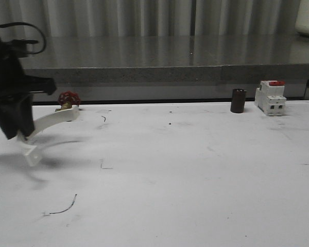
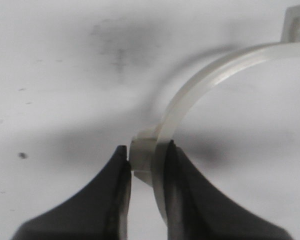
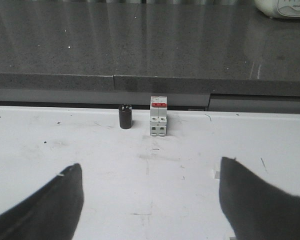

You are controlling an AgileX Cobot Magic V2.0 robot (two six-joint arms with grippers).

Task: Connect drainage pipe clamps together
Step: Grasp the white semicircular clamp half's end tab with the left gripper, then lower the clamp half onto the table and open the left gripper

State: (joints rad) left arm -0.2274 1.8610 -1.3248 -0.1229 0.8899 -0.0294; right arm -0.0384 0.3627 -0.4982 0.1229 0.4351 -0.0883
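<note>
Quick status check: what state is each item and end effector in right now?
Left end effector: shut on a pipe clamp half.
Pipe clamp half: held, lifted off the table, tilted.
Right end effector: open, holding nothing.
Breaker: upright at the table's back edge, untouched.
Dark cylinder: upright beside the breaker.
Red-handled valve: resting at the back edge.

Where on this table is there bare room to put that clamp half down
The wide middle of the table is bare, between the clamp half held in the left gripper and the breaker with the dark cylinder. The back left, by the red valve, is tighter.
</note>
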